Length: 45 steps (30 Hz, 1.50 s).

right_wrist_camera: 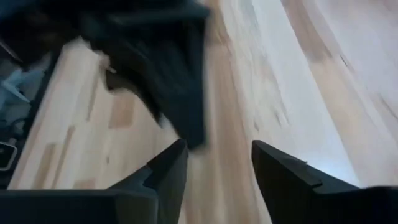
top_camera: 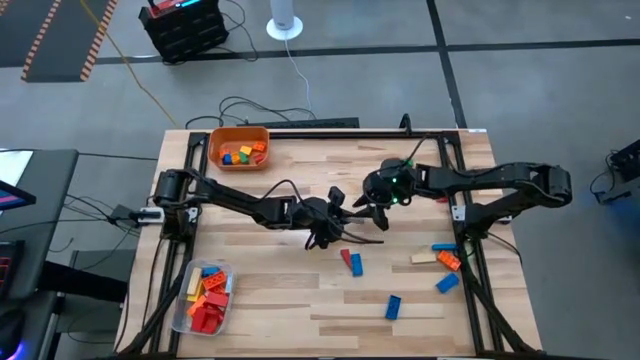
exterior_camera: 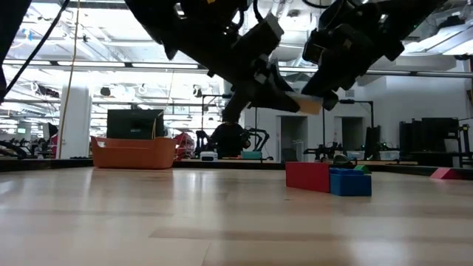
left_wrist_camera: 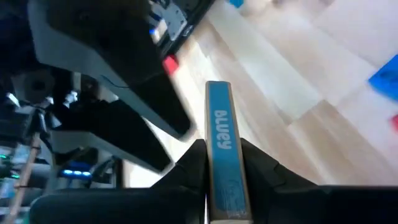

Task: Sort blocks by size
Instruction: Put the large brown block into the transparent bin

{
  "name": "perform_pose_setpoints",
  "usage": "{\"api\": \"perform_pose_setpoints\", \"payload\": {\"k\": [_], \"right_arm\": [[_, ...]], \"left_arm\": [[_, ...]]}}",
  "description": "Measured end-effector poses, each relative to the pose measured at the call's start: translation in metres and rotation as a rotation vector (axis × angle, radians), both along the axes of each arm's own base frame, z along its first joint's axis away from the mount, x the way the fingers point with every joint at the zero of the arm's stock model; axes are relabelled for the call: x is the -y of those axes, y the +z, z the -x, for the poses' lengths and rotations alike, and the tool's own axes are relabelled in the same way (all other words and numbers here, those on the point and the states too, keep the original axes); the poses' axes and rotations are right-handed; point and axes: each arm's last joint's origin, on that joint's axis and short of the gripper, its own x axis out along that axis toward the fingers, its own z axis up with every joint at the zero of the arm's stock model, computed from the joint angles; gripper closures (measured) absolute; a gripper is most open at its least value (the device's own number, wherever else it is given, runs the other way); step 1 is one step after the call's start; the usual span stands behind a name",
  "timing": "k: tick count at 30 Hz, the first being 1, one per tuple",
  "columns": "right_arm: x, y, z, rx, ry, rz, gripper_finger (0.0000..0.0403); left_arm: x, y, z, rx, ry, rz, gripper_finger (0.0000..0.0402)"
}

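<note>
A long block (left_wrist_camera: 221, 118), blue on its face with tan edges, hangs over the middle of the table with my left gripper (left_wrist_camera: 221, 150) shut on it. In the low view it shows as a tan bar (exterior_camera: 307, 105) well above the wood. My right gripper (right_wrist_camera: 217, 168) stands open just right of it (top_camera: 372, 210), with nothing between its fingers. Loose blocks lie on the table: a red one (top_camera: 345, 257), blue ones (top_camera: 356, 266) (top_camera: 393, 306), and a tan, orange and blue cluster (top_camera: 443, 260). My left gripper pinches the long block between its two fingers, one on each broad long side (left_wrist_camera: 209, 134), near one end. The fingers slant down from the table's left side and lie along the block. The block is lifted clear of the table and sticks out beyond the fingertips (left_wrist_camera: 196, 152).
An orange bin (top_camera: 215, 150) holding a few blocks stands at the far left. A clear tub (top_camera: 180, 315) with several red, orange and blue blocks sits at the near left. Black frame rails (top_camera: 470, 250) run along the table's left and right sides.
</note>
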Motion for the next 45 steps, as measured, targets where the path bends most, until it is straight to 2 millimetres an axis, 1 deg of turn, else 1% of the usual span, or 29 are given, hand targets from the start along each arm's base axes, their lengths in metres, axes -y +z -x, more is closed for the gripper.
{"api": "perform_pose_setpoints", "payload": {"k": [3, 5, 7, 9, 14, 19, 22, 24, 27, 29, 33, 36, 39, 42, 45], "right_arm": [[0.005, 0.006, 0.007, -0.074, -0.009, 0.001, 0.0175], [0.005, 0.007, 0.013, -0.108, -0.009, 0.001, 0.0166], [0.005, 0.008, 0.017, -0.108, -0.017, 0.01, 0.0163], [0.005, 0.004, 0.02, -0.114, -0.049, 0.038, 0.0163], [0.008, -0.007, 0.022, -0.101, -0.097, 0.096, 0.0167], [0.018, -0.008, 0.024, -0.095, -0.136, 0.123, 0.017], [0.025, -0.008, 0.026, -0.099, -0.16, 0.126, 0.0171], [0.028, -0.007, 0.027, -0.096, -0.167, 0.139, 0.0171], [0.033, -0.006, 0.026, -0.068, -0.182, 0.15, 0.0171], [0.035, -0.006, 0.026, -0.064, -0.187, 0.156, 0.0171], [0.038, -0.006, 0.028, -0.071, -0.188, 0.168, 0.0171], [0.041, -0.006, 0.029, -0.071, -0.201, 0.168, 0.0171], [0.042, -0.006, 0.03, -0.071, -0.207, 0.168, 0.0171], [0.042, -0.006, 0.029, -0.072, -0.206, 0.167, 0.0171], [0.039, -0.007, 0.029, -0.078, -0.197, 0.161, 0.0171]], "left_arm": [[0.012, 0.004, 0.011, -0.084, 0.001, 0.065, 0.0352], [0.023, 0.006, 0.023, -0.182, -0.001, 0.137, 0.0352], [0.034, 0.01, 0.041, -0.307, 0.022, 0.229, 0.0352], [0.042, 0.018, 0.059, -0.403, 0.056, 0.344, 0.0352], [0.06, 0.042, 0.111, -0.656, 0.209, 0.696, 0.0352], [0.081, 0.075, 0.163, -0.764, 0.407, 0.967, 0.0351], [0.096, 0.09, 0.193, -0.837, 0.543, 1.135, 0.0351], [0.104, 0.094, 0.21, -0.853, 0.639, 1.186, 0.035], [0.116, 0.089, 0.232, -0.857, 0.752, 1.2, 0.035], [0.122, 0.082, 0.243, -0.878, 0.829, 1.213, 0.035], [0.134, 0.066, 0.259, -0.971, 0.984, 1.252, 0.0349], [0.135, 0.054, 0.266, -0.977, 1.123, 1.251, 0.034], [0.131, 0.046, 0.27, -0.977, 1.233, 1.227, 0.0304], [0.129, 0.047, 0.271, -1.011, 1.257, 1.232, 0.0257], [0.125, 0.05, 0.273, -1.095, 1.288, 1.234, 0.0221]]}}
